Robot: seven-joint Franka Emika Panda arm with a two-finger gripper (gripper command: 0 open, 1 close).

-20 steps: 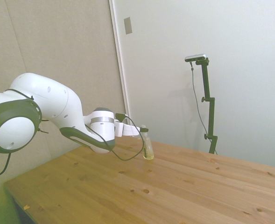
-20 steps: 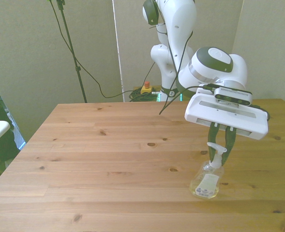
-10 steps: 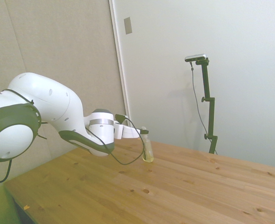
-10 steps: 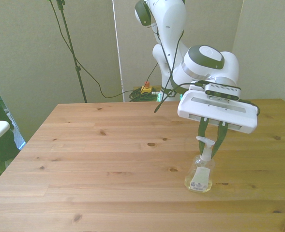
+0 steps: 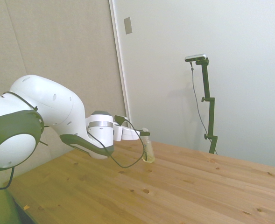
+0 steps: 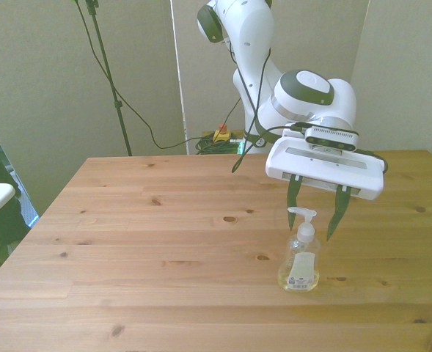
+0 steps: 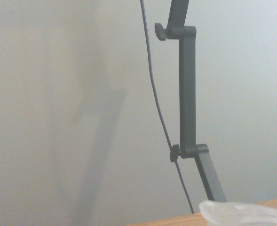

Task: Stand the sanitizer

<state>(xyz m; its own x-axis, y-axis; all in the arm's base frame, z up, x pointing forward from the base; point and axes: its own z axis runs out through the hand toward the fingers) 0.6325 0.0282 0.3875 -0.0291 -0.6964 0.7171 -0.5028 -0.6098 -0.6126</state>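
From the side view, the white arm [image 5: 58, 121] stretches in low over the wooden table [image 5: 184, 186], and its gripper [image 5: 145, 135] sits level with the top of the sanitizer [image 5: 148, 151]. The bottle stands upright on the boards, its pale yellowish liquid showing through the clear plastic. From this angle the fingers are too small and too crowded by the black cable [image 5: 128, 161] to judge their spread.

The front view tells it plainly. The gripper [image 6: 315, 214] hangs with its two dark fingers [image 6: 293, 202] pointing down, spread wide, one on each side of the white pump nozzle [image 6: 301, 215]. Neither finger touches the bottle; there is clear air between the right one and the pump. The sanitizer [image 6: 299, 260] stands upright on its own base on the table [image 6: 142, 257], toward the front view's right and nearer the near edge than the far one, with its white label facing the camera. The gripper holds nothing.

In the wrist view, only a blurred whitish rim of the pump nozzle [image 7: 244, 214] shows, with a sliver of table edge [image 7: 176, 220] beside it and a dark camera stand and its cable against the pale wall [image 7: 58, 117] beyond.
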